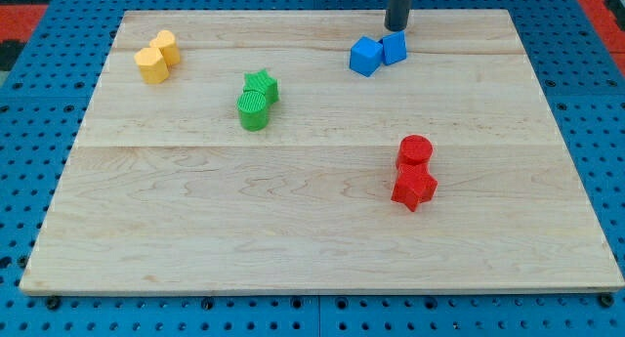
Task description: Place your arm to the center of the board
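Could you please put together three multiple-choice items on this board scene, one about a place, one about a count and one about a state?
1. Where is my tip relative to the blocks?
A. Just above the blue pair, near the view's top
B. Beside the red pair
C. Between the yellow blocks

2. How many blocks lie on the board?
A. Four
B. Six
C. Eight

3. How do the two blocks of each colour stand?
A. Scattered far apart
B. Paired close together
C. Stacked in one tower of all colours

Answers:
1. A: the rod ends right above the blue cube and the other blue block.
2. C: two yellow blocks, a green star with a green cylinder, two blue, and a red cylinder with a red block.
3. B: each colour's two blocks sit side by side in their own spot.
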Available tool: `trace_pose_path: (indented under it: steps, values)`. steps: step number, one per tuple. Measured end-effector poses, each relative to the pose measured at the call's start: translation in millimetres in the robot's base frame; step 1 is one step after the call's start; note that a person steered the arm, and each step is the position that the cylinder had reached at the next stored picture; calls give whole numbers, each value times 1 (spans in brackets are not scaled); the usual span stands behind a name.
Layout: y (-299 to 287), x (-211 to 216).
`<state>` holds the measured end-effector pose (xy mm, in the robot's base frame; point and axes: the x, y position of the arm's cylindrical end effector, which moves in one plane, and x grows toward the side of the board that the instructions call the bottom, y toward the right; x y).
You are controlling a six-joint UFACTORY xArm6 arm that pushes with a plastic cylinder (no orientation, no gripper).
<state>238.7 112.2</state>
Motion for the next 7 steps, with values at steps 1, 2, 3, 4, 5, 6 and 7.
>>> trace_pose_path:
  steps: [1,2,3,4,5,6,7]
  values:
    - [-18,20]
    - [-13,6]
    - [71,-11]
    - [116,27]
    - [115,83]
    - [90,107]
    - [31,132]
